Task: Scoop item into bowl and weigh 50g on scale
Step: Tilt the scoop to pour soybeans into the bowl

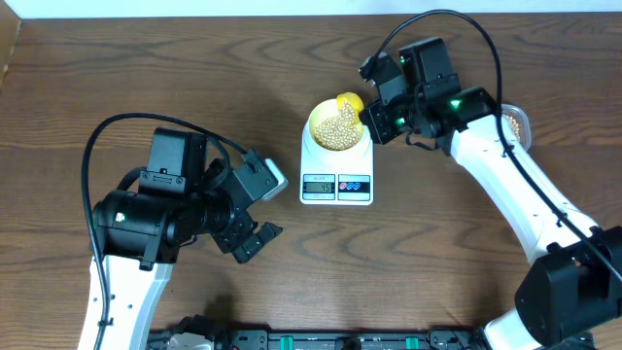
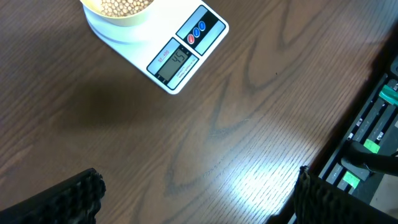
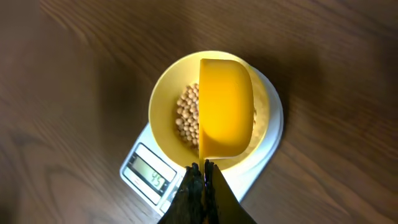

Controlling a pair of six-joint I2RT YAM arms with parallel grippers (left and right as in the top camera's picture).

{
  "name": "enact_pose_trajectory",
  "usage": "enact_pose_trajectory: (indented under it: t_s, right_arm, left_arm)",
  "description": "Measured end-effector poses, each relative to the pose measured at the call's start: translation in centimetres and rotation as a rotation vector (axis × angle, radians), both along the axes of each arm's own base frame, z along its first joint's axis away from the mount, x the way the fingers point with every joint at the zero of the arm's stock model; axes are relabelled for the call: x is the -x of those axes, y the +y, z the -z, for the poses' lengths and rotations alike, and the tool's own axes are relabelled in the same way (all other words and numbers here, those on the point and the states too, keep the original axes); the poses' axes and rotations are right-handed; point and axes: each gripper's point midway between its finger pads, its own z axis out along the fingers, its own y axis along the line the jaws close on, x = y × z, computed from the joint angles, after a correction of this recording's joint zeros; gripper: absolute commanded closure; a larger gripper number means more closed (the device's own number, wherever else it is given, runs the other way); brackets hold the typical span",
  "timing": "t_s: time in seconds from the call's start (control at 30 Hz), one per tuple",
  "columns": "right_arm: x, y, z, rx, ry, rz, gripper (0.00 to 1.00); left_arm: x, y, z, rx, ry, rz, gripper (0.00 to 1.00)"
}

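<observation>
The white scale (image 1: 336, 175) stands mid-table with the pale-yellow bowl (image 1: 337, 124) on its platform. The bowl holds a heap of beige beans (image 1: 337, 126). In the right wrist view the scale (image 3: 148, 174) reads 45 and the bowl (image 3: 165, 106) shows beans (image 3: 186, 115) inside. My right gripper (image 3: 203, 167) is shut on the handle of the bright-yellow scoop (image 3: 225, 115), which is held over the bowl. My left gripper (image 2: 196, 193) is open and empty above bare table, near the scale (image 2: 180, 59) and bowl (image 2: 121, 12).
A clear tub with more beans (image 1: 515, 122) sits at the right, partly hidden by the right arm. Black equipment with green parts (image 2: 373, 143) lines the table's front edge.
</observation>
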Motion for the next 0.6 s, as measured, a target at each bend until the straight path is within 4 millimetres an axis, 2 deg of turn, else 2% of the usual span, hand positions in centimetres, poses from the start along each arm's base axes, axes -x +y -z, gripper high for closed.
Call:
enact_pose_trajectory:
  t_s: [0.6]
  right_arm:
    - [0.18,-0.49,0.43,0.042,-0.004,-0.009,0.99]
  left_arm:
    - [0.0,0.0,0.0,0.0,0.0,0.0,0.01]
